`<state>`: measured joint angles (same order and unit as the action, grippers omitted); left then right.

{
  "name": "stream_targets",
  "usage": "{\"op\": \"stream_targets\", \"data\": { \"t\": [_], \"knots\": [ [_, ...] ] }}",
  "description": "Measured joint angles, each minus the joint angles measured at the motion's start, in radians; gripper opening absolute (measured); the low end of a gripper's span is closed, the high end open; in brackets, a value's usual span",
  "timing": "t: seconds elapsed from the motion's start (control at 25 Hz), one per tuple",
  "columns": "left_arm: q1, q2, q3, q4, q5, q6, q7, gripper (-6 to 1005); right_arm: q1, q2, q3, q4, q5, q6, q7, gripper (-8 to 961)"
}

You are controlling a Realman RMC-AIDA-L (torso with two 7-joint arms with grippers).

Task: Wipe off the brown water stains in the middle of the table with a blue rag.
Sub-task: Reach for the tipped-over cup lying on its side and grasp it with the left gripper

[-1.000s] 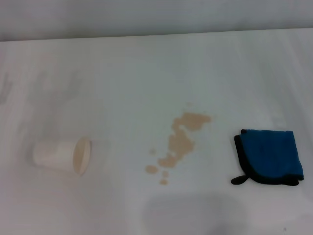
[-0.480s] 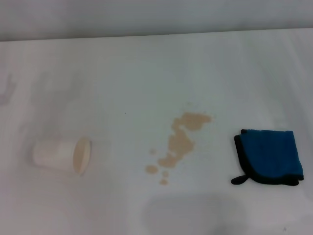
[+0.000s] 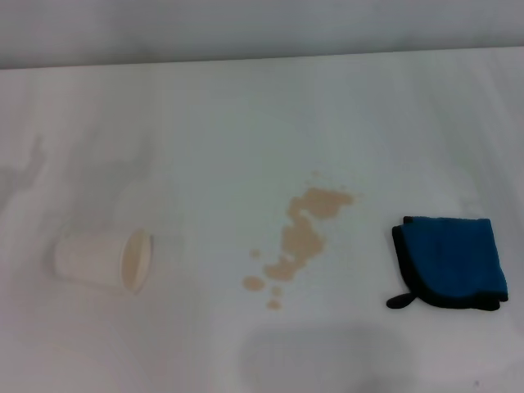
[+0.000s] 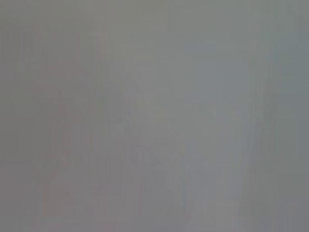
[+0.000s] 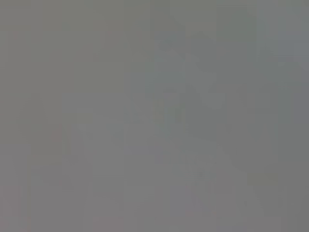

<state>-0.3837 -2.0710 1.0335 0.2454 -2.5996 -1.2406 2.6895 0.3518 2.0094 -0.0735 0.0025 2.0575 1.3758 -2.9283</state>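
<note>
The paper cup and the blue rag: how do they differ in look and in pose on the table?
The paper cup is white and stiff; the blue rag is bright blue cloth with black edging. The cup lies tipped on its side, its mouth toward the brown stains; the rag lies flat and folded. The cup is left of the stains, the rag right. Both rest on the white table, untouched.

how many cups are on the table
1. A white paper cup lies tipped on its side on the table, toward the robot's left, its open mouth facing the brown water stains. The blue rag lies on the far side of them. Nothing seems hidden.
</note>
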Motion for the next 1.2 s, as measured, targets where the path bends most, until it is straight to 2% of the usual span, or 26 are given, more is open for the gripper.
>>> {"op": "stream_targets", "data": {
  "t": [0.04,0.08,0.12,0.16,0.28,0.4,0.44,0.48,0.6,0.72,0.88,1.0,1.2],
  "knots": [
    [0.028,0.003,0.000,0.042,0.038,0.000,-0.046,860,0.000,0.000,0.000,-0.003,0.000,-0.001,0.000,870],
    [0.028,0.003,0.000,0.042,0.038,0.000,-0.046,860,0.000,0.000,0.000,-0.005,0.000,-0.002,0.000,870],
    [0.077,0.012,0.000,0.132,0.115,0.005,-0.149,860,0.000,0.000,0.000,-0.005,-0.001,-0.003,0.000,870],
    [0.089,0.016,0.000,0.154,0.134,0.006,-0.175,860,0.000,0.000,0.000,-0.005,-0.001,-0.003,0.000,870],
    [0.159,0.045,-0.007,0.298,0.256,0.007,-0.367,861,-0.001,0.000,0.000,-0.005,-0.001,-0.006,0.000,870],
    [0.200,0.078,-0.009,0.416,0.336,0.007,-0.518,860,-0.002,0.000,0.000,-0.005,-0.001,-0.008,0.000,870],
    [0.200,0.078,-0.009,0.416,0.336,0.007,-0.518,860,-0.002,-0.001,0.000,-0.005,-0.001,-0.011,0.000,870],
    [0.224,0.111,-0.020,0.503,0.415,0.007,-0.642,860,-0.002,-0.001,0.000,-0.005,-0.001,-0.015,0.000,870],
    [0.234,0.145,-0.074,0.595,0.559,0.004,-0.826,860,-0.001,0.000,0.000,-0.004,-0.001,-0.019,0.000,870],
    [0.221,0.159,-0.159,0.684,0.754,-0.008,-0.997,861,-0.001,0.002,-0.001,0.001,0.000,-0.016,0.000,870],
    [0.171,0.158,-0.229,0.763,1.002,-0.024,-1.130,860,-0.003,0.002,-0.001,0.002,-0.001,-0.016,0.000,870],
    [0.121,0.167,-0.240,0.778,1.116,-0.067,-1.196,860,-0.007,0.001,0.001,-0.003,0.000,-0.019,0.000,870],
    [0.015,0.199,-0.242,0.801,1.329,-0.170,-1.335,861,-0.009,0.000,0.001,-0.004,0.000,-0.016,0.001,869]
  ]
}}
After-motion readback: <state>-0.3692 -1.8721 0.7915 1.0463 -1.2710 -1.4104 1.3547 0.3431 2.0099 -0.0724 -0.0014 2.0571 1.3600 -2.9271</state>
